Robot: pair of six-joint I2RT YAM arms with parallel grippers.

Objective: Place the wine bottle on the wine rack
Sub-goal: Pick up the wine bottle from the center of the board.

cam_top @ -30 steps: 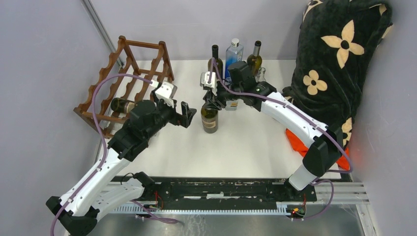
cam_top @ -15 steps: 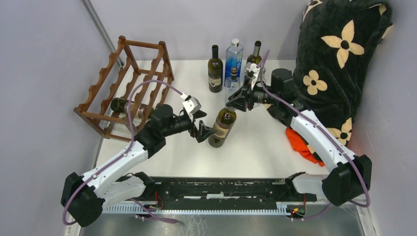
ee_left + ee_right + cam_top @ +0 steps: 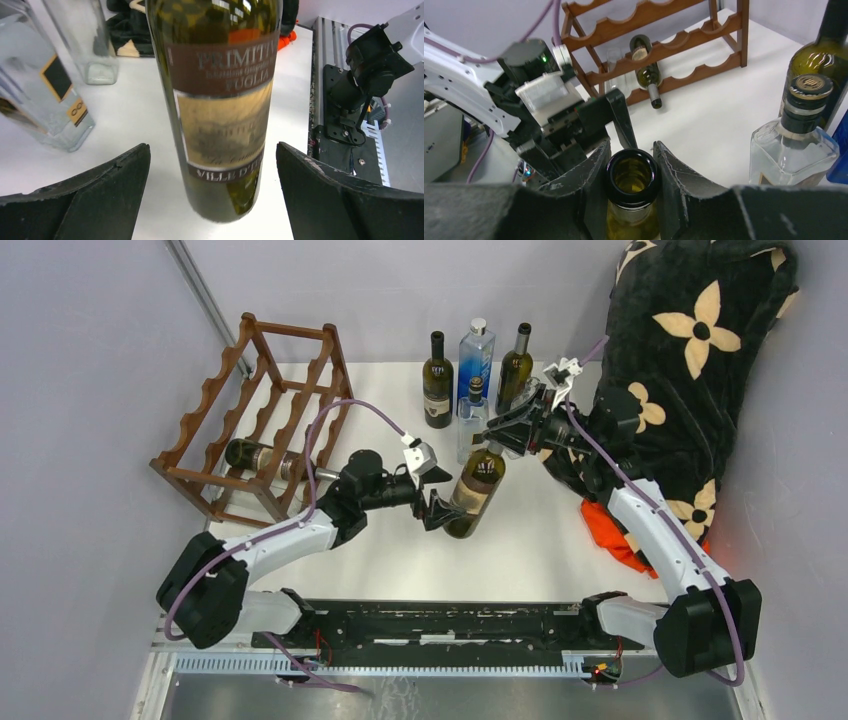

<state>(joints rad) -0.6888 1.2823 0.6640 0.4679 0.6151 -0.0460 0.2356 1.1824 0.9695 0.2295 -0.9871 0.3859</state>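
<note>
The wine bottle (image 3: pixel 476 488) is dark green with a brown and tan label, and it leans with its neck up and to the right. My right gripper (image 3: pixel 497 444) is shut on its neck just below the open mouth (image 3: pixel 631 176). My left gripper (image 3: pixel 446 512) is open, one finger on each side of the bottle's lower body (image 3: pixel 225 115) with a gap on both sides. The wine rack (image 3: pixel 265 405) is reddish-brown wood and stands at the far left with one bottle (image 3: pixel 262 458) lying in it. The right wrist view shows that rack (image 3: pixel 664 45) behind the left arm.
A dark bottle (image 3: pixel 437 380), a tall clear-blue bottle (image 3: pixel 477 348), a green bottle (image 3: pixel 516 365) and a short square glass bottle (image 3: pixel 470 415) stand at the back centre. A black flowered blanket (image 3: pixel 690 350) fills the right side above an orange cloth (image 3: pixel 612 530). Grey walls close in left and back.
My right gripper has carried the bottle to the right and raised it. My left arm has swung from the rack across to the bottle, and its open fingers now flank the bottle's base.
</note>
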